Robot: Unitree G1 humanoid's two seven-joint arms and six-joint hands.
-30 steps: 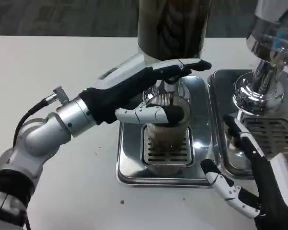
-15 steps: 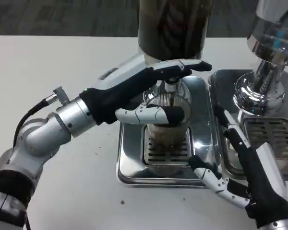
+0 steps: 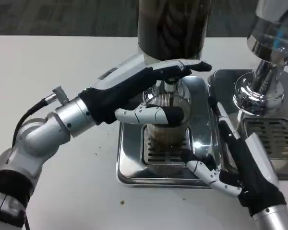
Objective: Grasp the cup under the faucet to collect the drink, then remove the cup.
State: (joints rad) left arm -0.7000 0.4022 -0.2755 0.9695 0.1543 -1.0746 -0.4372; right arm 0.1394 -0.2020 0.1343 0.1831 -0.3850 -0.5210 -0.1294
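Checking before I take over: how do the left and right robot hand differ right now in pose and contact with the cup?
The left robot hand is at the faucet above the cup, fingers stretched out; the right robot hand holds nothing, fingers spread. The left reaches in from the side above the drip tray; the right lies low at the tray's right edge, near the cup, with no plain contact. Both have white-and-black fingers.

cup on drip tray, under faucet | left hand at faucet | right hand right
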